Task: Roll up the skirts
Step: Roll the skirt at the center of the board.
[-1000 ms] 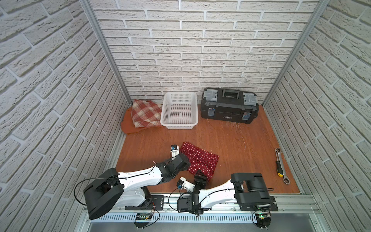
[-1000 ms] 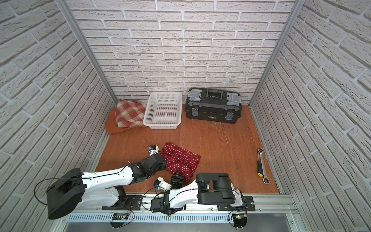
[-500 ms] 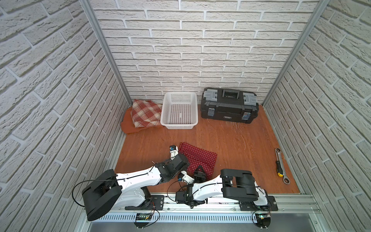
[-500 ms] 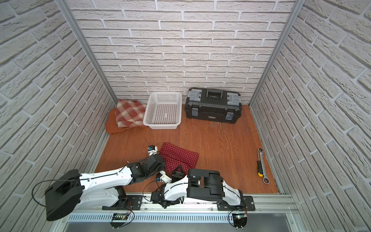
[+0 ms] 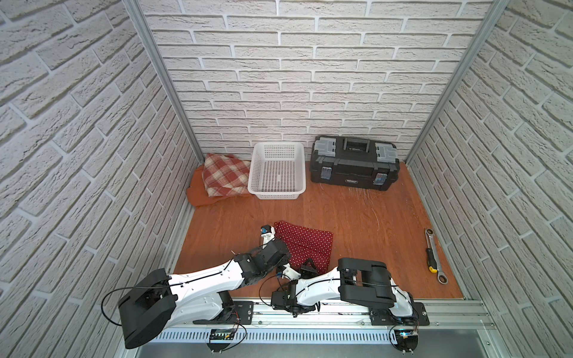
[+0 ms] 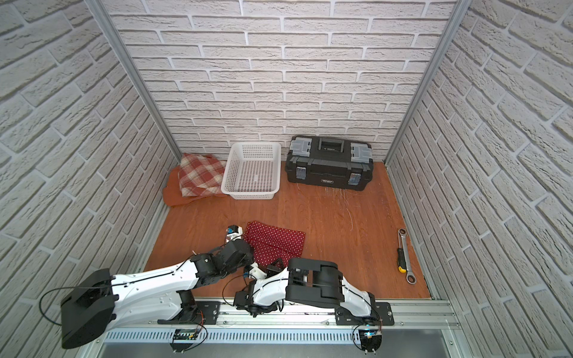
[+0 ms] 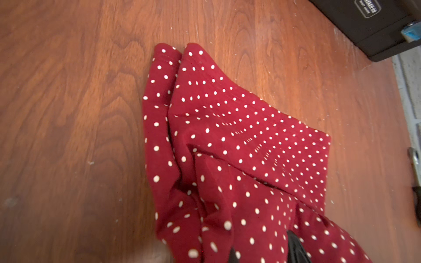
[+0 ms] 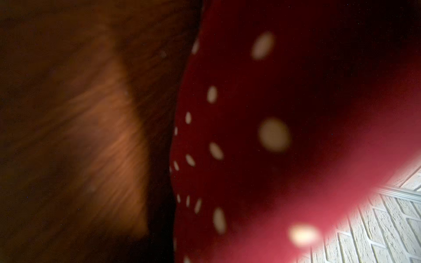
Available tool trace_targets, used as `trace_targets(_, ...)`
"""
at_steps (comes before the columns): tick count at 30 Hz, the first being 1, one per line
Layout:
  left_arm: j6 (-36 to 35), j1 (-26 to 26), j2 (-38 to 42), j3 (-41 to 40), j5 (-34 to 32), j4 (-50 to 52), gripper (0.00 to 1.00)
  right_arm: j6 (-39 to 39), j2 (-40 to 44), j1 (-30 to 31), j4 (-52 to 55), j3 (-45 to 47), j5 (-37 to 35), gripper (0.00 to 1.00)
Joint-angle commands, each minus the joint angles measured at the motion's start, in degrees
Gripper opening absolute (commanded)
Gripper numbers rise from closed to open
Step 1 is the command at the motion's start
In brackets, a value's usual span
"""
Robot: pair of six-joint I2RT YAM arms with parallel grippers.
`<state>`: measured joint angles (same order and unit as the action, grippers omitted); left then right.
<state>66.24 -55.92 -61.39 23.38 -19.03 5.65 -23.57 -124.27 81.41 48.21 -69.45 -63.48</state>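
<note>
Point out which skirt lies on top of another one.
The plaid skirt: it rests on the orange skirt, while the polka-dot skirt lies apart by itself.

Robot test cell in a lab, not a lived-in room.

- **Enclosure:** three white brick-pattern wall panels (image 5: 279, 77) box in a small wood-grain table (image 5: 356, 223). Bare aluminium corner posts (image 5: 169, 93) join them.
- **Rig:** at 6 o'clock a slotted aluminium rail (image 5: 449, 313) carries two white-and-black robot arms, left arm (image 5: 201, 279) and right arm (image 5: 362, 279). Loose black cables (image 5: 107, 307) and an exposed circuit board (image 5: 221, 335) hang off it.
- **Props, oddly mixed:**
  - black plastic toolbox (image 5: 353, 167), 1 o'clock
  - white plastic mesh basket (image 5: 277, 144), 12 o'clock
  - steel ratchet wrench (image 5: 437, 263), 4 o'clock
  - red-and-cream plaid cloth skirt (image 5: 224, 176), 11 o'clock

Both top views show the same.
</note>
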Motion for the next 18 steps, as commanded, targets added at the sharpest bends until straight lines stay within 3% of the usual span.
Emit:
trace_targets(1, -0.3, 0.6, 3.5, -1.1, -1.0, 4.6, 0.35, 2.3, 0.7, -1.5, -0.4, 0.8, 8.0, 0.02)
trace_targets(4, -0.9, 2.5, 8.0, -0.7, -1.1, 7.1, 0.64, 3.0, 1.2, -1.5, -0.5, 1.0, 10.6, 0.02)
trace_targets(6, -1.3, 4.6, 11.2, -0.4, -1.2, 10.1, 0.94, 3.4, 2.0, -1.5, -0.7, 1.3, 12.3, 0.02)
trace_targets(7, -1.7, 6.0, 13.2, -0.3, -1.1, 11.4, 0.98, 3.6, 2.3, -1.4, -0.9, 1.4, 13.2, 0.02)
trace_targets(15, -4.5, 19.6, 27.3, -0.6, -1.3, 23.1, 0.98, 4.1, 2.7, -0.3, -0.3, 1.5, 16.2, 0.02)
trace_targets(18, -6.2, 25.0, 28.5, -0.8, 2.2, 23.1, 0.98, 5.8, 5.7, 0.4, -1.7, 2.3, 20.6, 0.02)
